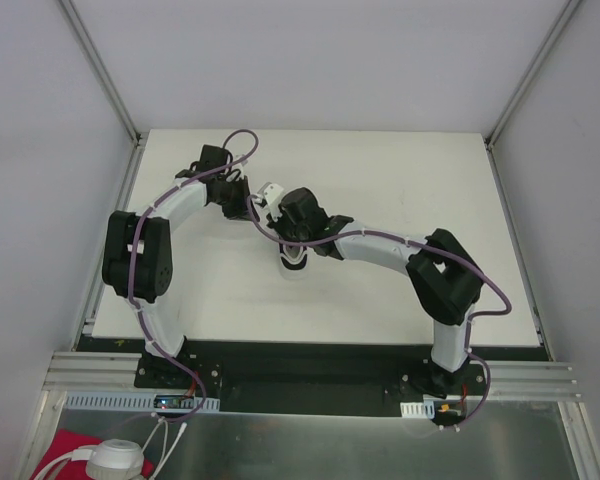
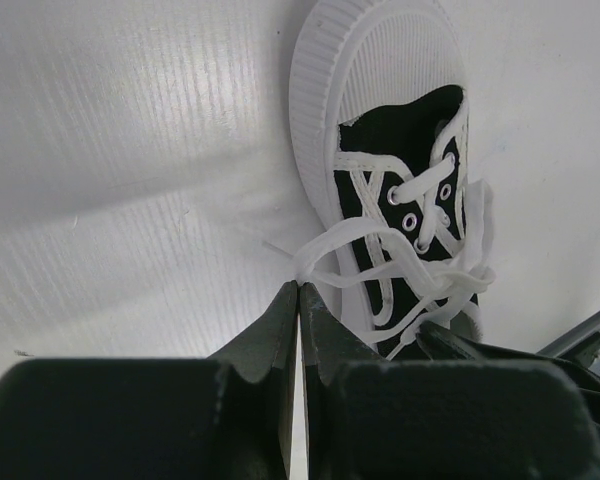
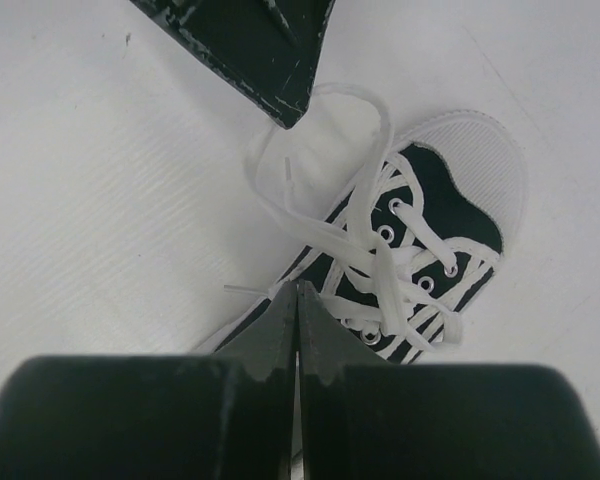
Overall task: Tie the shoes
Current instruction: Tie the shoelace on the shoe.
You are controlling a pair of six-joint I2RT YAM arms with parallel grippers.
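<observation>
Left gripper [image 2: 297, 292]: jaws pressed together, the tips pinching a bend of the laces [image 2: 380, 235] just beside the shoe's flank.
Right gripper [image 3: 298, 292]: jaws likewise together, the tips on a strand beside the shoe. We judge it caught, though the bite looks thin.
Laces: white and slack, threaded through the eyelets and crossing over the tongue. We see no finished bow.
Shoe [image 2: 380, 80]: black with a white sole, lying near the middle of the table [image 2: 130, 150], well apart from every edge. In the top view it sits mostly under the right arm.
Step in hand: we take it to be drawing the two held strands against each other.
How to do it well: we should pull both sides evenly and low, one toward each side edge, so the shoe neither turns nor slides.
Watch for: the thin strand slipping out of the tips, and the two wrists crowding each other.
</observation>
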